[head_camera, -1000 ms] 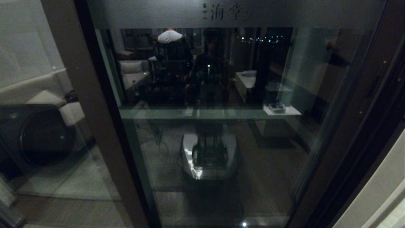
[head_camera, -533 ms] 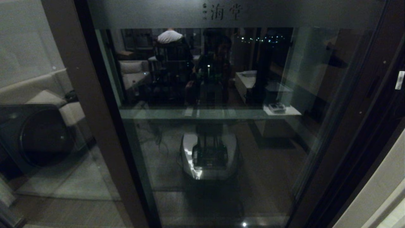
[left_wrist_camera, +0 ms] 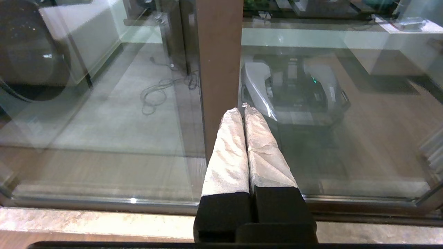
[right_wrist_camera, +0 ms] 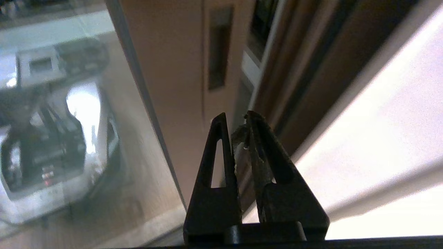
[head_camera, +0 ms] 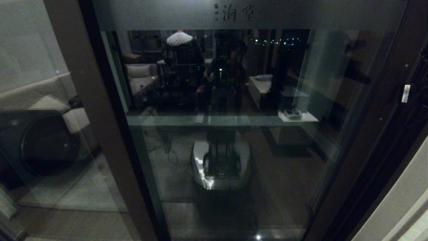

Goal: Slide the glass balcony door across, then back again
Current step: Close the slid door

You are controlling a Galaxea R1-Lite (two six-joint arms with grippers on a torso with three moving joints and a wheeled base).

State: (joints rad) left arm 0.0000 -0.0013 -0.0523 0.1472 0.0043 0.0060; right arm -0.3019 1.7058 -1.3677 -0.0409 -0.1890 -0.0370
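The glass balcony door (head_camera: 234,100) fills the head view, with a frosted band and etched motif (head_camera: 234,12) at its top. It stands across the opening, its right stile (head_camera: 378,110) close to the dark jamb. My right arm (head_camera: 413,93) shows at the right edge beside that stile. In the right wrist view my right gripper (right_wrist_camera: 235,116) is shut and empty, a short way from the recessed handle slot (right_wrist_camera: 218,48) and not touching it. My left gripper (left_wrist_camera: 242,110), with white-wrapped fingers pressed together, hangs low in front of a brown stile (left_wrist_camera: 218,52).
A fixed glass panel (head_camera: 40,100) on the left shows a sofa and a dark round appliance (head_camera: 43,144) behind it. A pale wall (head_camera: 401,201) flanks the jamb on the right. A stone sill and floor track (left_wrist_camera: 104,221) run along the bottom. My base is mirrored in the glass (head_camera: 220,164).
My right arm has come into the head view from the right edge and moved left and down towards the door's right stile. The door has not moved.
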